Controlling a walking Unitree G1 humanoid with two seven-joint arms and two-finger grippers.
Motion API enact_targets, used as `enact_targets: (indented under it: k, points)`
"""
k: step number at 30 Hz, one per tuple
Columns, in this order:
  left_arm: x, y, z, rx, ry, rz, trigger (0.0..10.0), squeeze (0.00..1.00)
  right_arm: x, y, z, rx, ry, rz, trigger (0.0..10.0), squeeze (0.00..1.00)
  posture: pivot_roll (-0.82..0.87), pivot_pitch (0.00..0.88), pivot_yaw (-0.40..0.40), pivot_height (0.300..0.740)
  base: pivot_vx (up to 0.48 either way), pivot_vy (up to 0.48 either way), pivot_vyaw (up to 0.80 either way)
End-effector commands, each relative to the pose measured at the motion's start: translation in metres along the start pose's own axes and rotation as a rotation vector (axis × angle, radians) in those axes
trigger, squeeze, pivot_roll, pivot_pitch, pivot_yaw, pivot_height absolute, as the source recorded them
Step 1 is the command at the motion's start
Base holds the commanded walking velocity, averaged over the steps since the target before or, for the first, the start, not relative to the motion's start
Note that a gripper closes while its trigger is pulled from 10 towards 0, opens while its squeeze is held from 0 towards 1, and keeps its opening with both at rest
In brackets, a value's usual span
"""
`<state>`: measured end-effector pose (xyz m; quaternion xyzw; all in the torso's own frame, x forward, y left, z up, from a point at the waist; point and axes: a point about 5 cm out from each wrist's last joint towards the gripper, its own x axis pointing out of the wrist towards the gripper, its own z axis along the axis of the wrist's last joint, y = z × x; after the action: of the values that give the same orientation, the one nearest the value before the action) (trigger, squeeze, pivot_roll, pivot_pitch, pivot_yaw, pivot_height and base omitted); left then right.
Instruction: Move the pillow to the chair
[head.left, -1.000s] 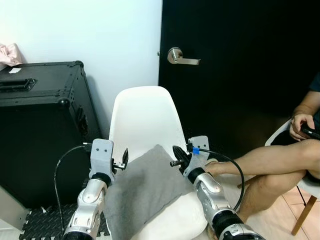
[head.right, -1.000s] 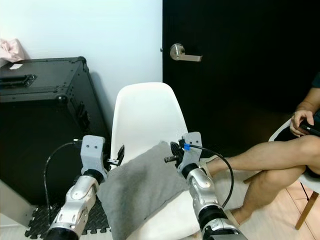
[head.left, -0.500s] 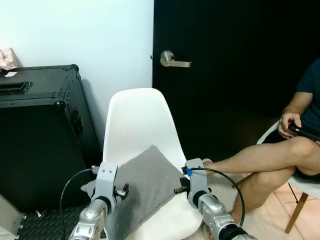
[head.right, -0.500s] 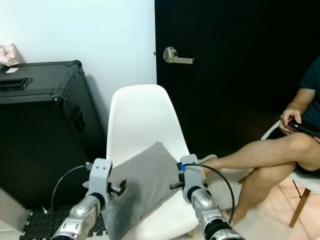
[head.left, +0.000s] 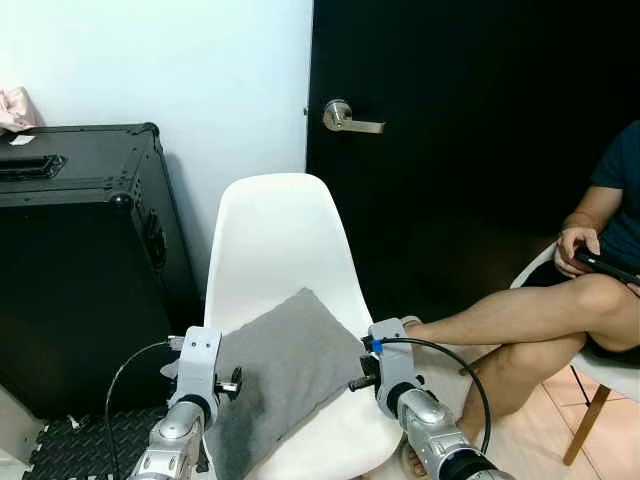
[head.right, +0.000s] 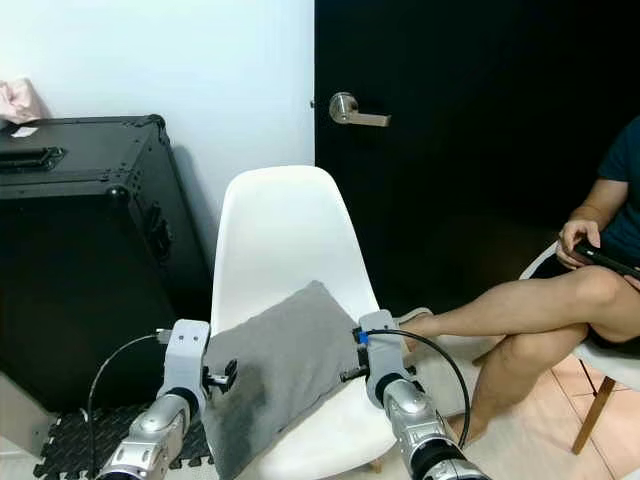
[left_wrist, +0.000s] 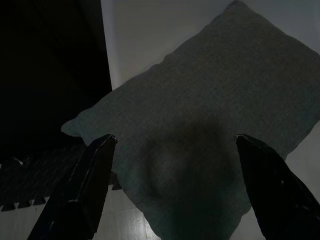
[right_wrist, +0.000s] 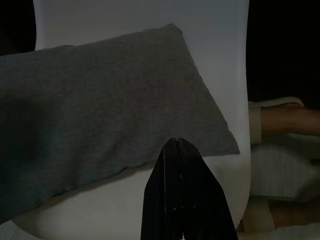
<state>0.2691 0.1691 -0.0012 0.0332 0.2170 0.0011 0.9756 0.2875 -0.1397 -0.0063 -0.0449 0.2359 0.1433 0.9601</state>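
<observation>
A white wall (head.left: 200, 70) fills the upper left of the head view and a black door (head.left: 470, 150) with a silver lever handle (head.left: 350, 117) takes the upper right. In the centre stands the chair (head.left: 275, 240), a smooth white moulded shell with a rounded back. The pillow (head.left: 285, 365) lies on its seat at a slant, a soft grey rectangle of fine knitted weave, its lower left corner hanging past the seat edge. At the left edge sits a large black hard case (head.left: 75, 250) with metal corner fittings, and dark ridged floor mats (head.left: 70, 445) lie below it. A seated person shows at the right edge with bare legs (head.left: 520, 330) crossed, a hand (head.left: 580, 250) holding a dark device. The left hand (left_wrist: 172, 145) hovers over the pillow's lower left part with its fingers wide apart, not touching the cloth; the left wrist view adds the pillow's weave and the shadow the hand casts on it. The right hand (right_wrist: 176, 150) sits beside the pillow's right corner with its fingers pressed together on nothing; the right wrist view adds the white seat edge below the pillow and a pale slipper beyond the chair.
</observation>
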Motion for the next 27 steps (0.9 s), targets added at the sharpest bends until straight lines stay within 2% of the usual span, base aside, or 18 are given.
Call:
enact_targets:
  k: [1, 4, 12, 20, 27]
  points:
    - [0.000, -0.001, 0.000, 0.004, -0.003, 0.000, 10.0, 0.00, -0.001, -0.001, -0.004, -0.007, 0.013, -0.004, 10.0, 0.00, 0.06, 0.055, -0.039, 0.740, 0.000, 0.000, 0.00]
    - [0.001, -0.003, 0.001, 0.007, -0.004, -0.004, 10.0, 0.00, -0.003, -0.002, -0.006, 0.005, 0.022, 0.001, 10.0, 0.00, 0.05, 0.056, -0.040, 0.740, 0.000, 0.000, 0.00]
    - [0.001, -0.007, 0.002, 0.017, -0.007, -0.012, 10.0, 0.00, -0.005, -0.008, -0.008, 0.020, 0.027, -0.022, 10.0, 0.00, 0.05, 0.059, -0.035, 0.740, 0.000, 0.000, -0.80]
    - [0.004, -0.003, 0.012, 0.012, -0.033, -0.007, 10.0, 0.00, -0.006, -0.011, -0.009, 0.030, 0.033, -0.032, 10.0, 0.00, 0.05, 0.059, -0.038, 0.740, 0.000, 0.000, -0.80]
    - [0.004, -0.005, 0.012, 0.012, -0.034, -0.011, 10.0, 0.00, -0.006, -0.013, -0.010, 0.037, 0.039, -0.041, 10.0, 0.00, 0.05, 0.061, -0.036, 0.740, 0.000, 0.000, -0.80]
